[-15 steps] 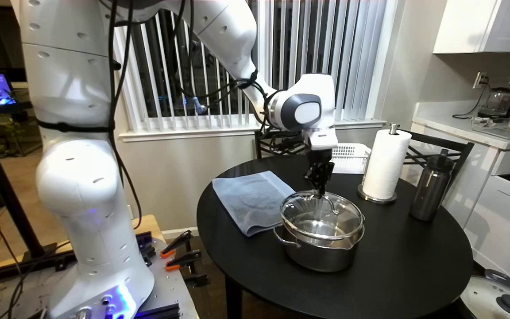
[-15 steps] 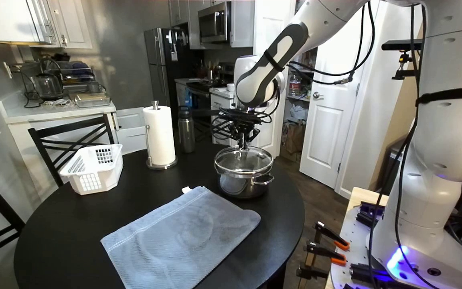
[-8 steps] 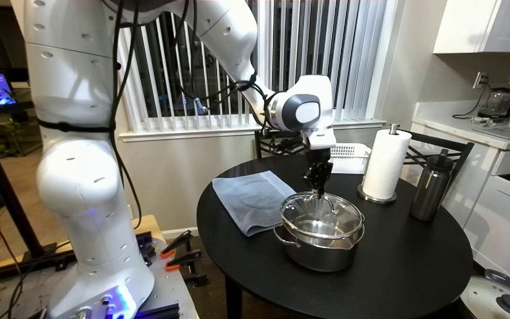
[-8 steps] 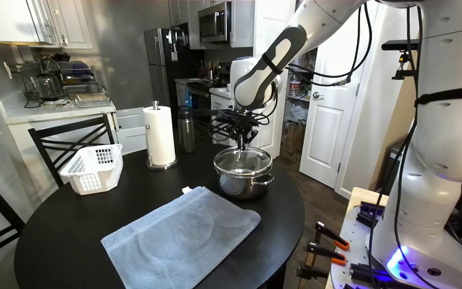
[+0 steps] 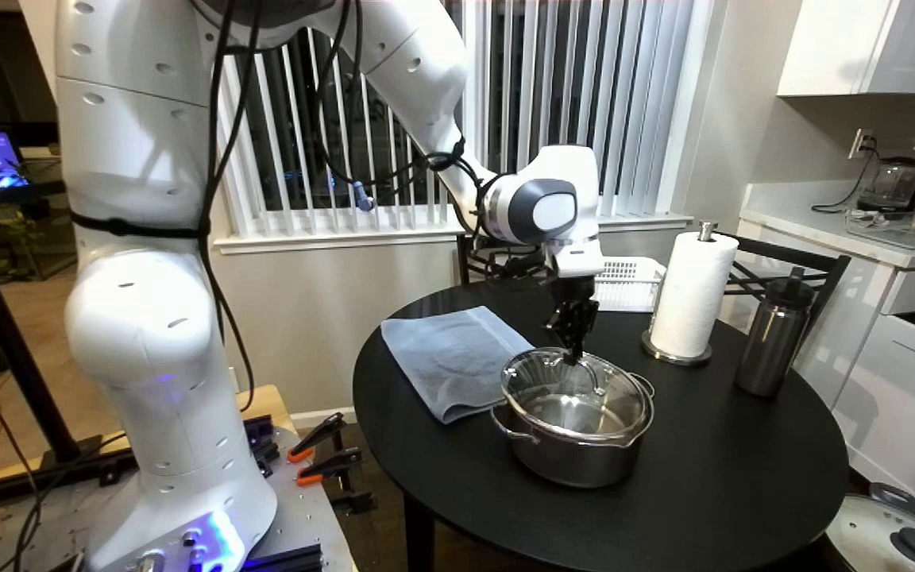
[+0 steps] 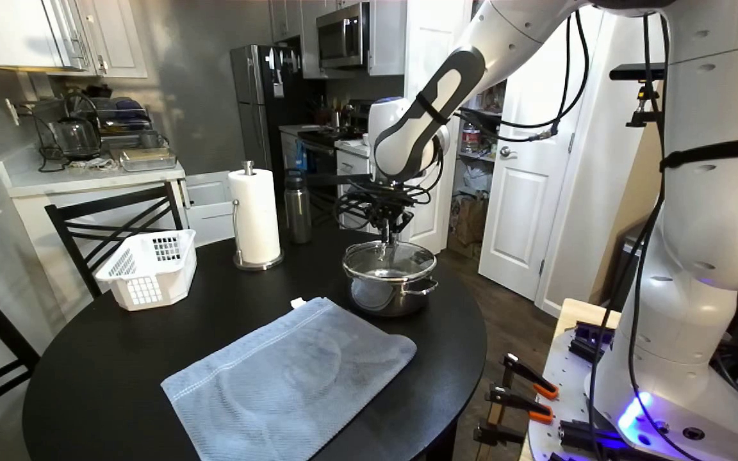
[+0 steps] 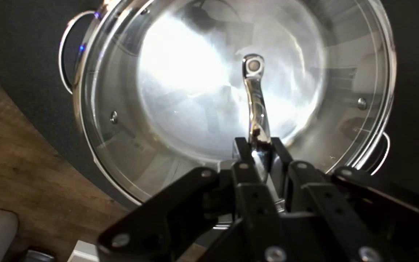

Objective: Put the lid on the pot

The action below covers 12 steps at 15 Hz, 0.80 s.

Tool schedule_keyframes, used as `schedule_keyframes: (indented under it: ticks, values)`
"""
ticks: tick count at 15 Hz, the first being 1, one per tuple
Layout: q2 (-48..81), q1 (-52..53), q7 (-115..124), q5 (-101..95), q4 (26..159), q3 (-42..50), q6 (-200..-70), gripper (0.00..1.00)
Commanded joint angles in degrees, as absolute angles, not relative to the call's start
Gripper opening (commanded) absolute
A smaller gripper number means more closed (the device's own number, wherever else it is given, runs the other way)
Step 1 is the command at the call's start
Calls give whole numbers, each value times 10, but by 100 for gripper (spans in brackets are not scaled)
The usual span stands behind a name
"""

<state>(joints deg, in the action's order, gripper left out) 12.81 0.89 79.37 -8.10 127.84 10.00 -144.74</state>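
The clear glass lid (image 5: 541, 401) with metal rim and arched metal handle lies over the mouth of the shiny steel pot (image 5: 573, 465). In an exterior view the lid (image 6: 401, 261) is down at the rim of the pot (image 6: 382, 298); in another it looks slightly tilted. I cannot tell whether it is fully seated all round. My gripper (image 5: 573, 357) points down at the lid. In the wrist view the gripper's fingers (image 7: 258, 143) close on both sides of the handle of the lid (image 7: 255, 94). Side handles of the pot (image 7: 62, 54) stick out beyond the lid.
A blue-grey cloth (image 6: 292, 384) lies beside the pot on the round black table (image 5: 712, 492). A paper towel roll (image 5: 694, 298), a dark metal bottle (image 5: 771, 338) and a white basket (image 6: 151, 269) stand farther off. Another lid with a black knob (image 5: 914, 544) is below the table edge.
My gripper and the lid have moved down. The lid was raised above the pot's rim and is now at the rim, tilted a little. The pot and cloth have not moved.
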Motion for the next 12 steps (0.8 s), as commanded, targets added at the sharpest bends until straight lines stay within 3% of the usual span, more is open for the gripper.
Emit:
schedule_keyframes:
  ticks: [1,12]
  values:
    - [115,7,813,-89,1281,105,-1463,4]
    - [135,13,822,-95,1267,112,-1469,4]
